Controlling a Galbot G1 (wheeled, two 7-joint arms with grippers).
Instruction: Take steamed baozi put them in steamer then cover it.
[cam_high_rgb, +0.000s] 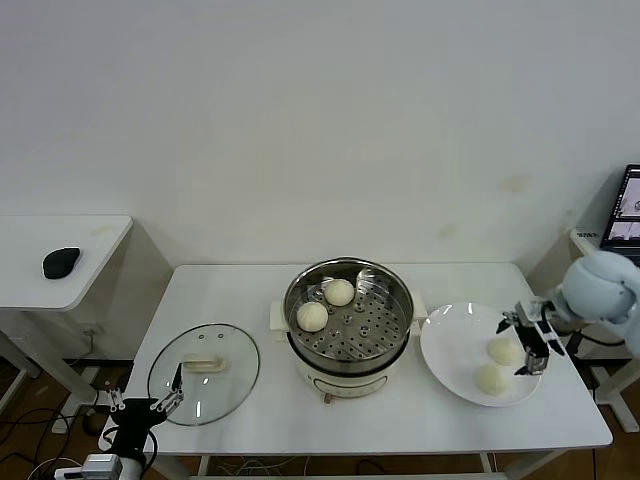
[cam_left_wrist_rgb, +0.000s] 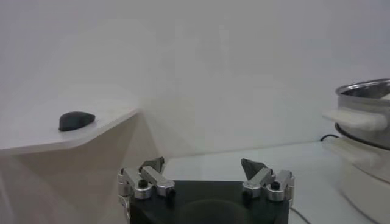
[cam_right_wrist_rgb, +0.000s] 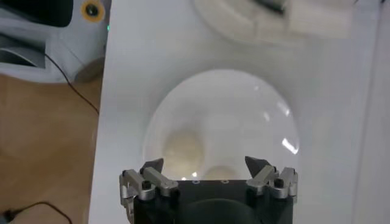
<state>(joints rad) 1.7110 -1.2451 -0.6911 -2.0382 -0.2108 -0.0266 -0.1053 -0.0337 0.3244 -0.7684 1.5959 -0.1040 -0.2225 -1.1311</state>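
From the head: two buns (cam_high_rgb: 312, 316) sit in the steamer (cam_high_rgb: 347, 322), two more on the plate (cam_high_rgb: 450, 345), the lid (cam_high_rgb: 203, 373) aside. The right gripper (cam_high_rgb: 533, 347) hovers spread over a plate bun.

Left wrist: the left gripper (cam_left_wrist_rgb: 205, 171) is spread, empty.

Right wrist: the buns look soft and light — pinch one gently across its middle.

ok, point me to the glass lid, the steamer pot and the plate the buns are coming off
glass lid (cam_high_rgb: 228, 372), head view, on the clear glass right of its handle.
steamer pot (cam_high_rgb: 297, 286), head view, on the steel rim at its left side.
plate (cam_high_rgb: 450, 335), head view, on the bare white surface left of the two buns.
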